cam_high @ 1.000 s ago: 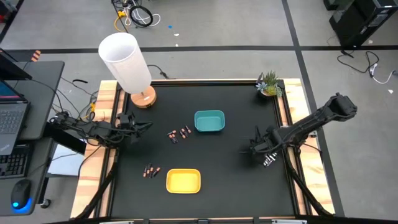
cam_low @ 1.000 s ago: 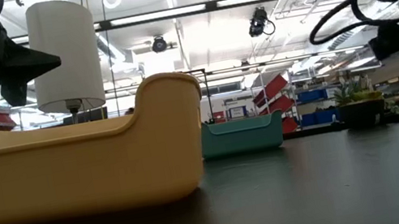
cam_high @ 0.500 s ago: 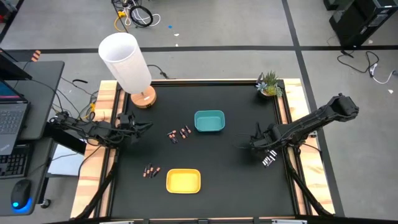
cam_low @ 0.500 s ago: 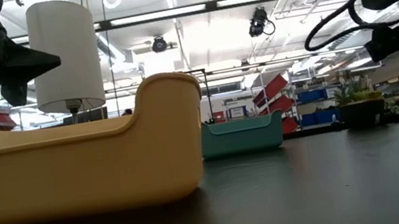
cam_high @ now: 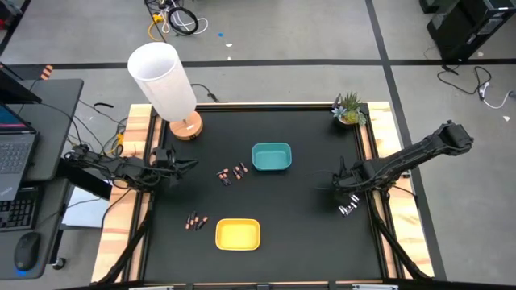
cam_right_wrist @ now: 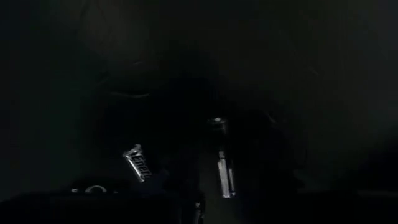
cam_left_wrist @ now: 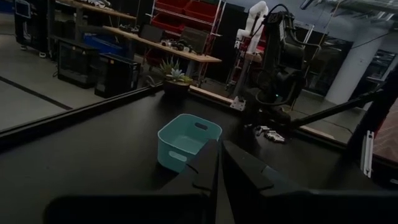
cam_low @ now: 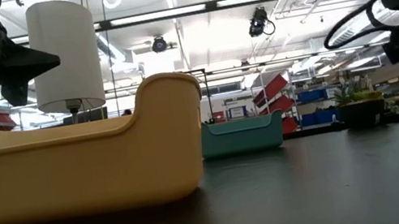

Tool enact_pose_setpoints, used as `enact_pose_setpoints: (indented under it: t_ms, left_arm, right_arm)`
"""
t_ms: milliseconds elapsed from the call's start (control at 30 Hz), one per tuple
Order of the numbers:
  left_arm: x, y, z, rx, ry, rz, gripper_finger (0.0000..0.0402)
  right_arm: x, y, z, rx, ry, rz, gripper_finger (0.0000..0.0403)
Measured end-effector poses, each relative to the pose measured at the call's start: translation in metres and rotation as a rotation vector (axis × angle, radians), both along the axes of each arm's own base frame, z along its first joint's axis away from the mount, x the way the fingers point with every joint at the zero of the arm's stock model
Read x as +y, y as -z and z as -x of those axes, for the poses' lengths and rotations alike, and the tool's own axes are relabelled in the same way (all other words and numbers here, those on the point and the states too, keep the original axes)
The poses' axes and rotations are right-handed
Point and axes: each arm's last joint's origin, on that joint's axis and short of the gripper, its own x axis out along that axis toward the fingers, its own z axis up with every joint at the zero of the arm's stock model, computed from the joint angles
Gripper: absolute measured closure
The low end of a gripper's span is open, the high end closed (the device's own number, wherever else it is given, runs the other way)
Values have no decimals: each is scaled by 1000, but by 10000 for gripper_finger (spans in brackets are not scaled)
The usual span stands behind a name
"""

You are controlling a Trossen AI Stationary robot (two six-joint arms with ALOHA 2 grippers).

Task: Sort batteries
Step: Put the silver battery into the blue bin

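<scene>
At right edge: right gripper (cam_high: 342, 193), jaw state indiscernible, above silvery batteries (cam_high: 348, 209). Step: reaching for a cell. Next: descend, grasp one. Left gripper (cam_high: 176, 167) shut, idle.

I see a black table (cam_high: 306, 234) edged in pale wood. On it sit a teal tray (cam_high: 272, 158) and a yellow tray (cam_high: 238, 234). The batteries (cam_high: 232, 173) near the teal tray look dark with reddish ends; those by the right arm (cam_high: 348, 209) are silvery-white and black. The lamp (cam_high: 164, 80) has a white shade and tan base. Both arms are dark.
</scene>
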Motion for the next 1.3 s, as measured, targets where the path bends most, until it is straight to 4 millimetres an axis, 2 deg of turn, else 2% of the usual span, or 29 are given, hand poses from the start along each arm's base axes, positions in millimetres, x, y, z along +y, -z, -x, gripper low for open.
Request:
enact_pose_setpoints:
  t_ms: [333,600,867,1200,1300]
  left_arm:
    - [0,0,0,1,2,-4,365]
    - [0,0,0,1,2,-5,365]
    - [0,0,0,3,2,-7,365]
    - [0,0,0,4,2,-8,365]
    - [0,0,0,2,2,-7,365]
  right_arm:
    - [0,2,-2,8,14,-38,296]
    - [1,9,-9,53,34,-37,388]
    - [2,-1,-17,18,31,-22,396]
    - [3,-18,-37,-170,-2,57,401]
    - [3,-25,-50,-296,-1,90,401]
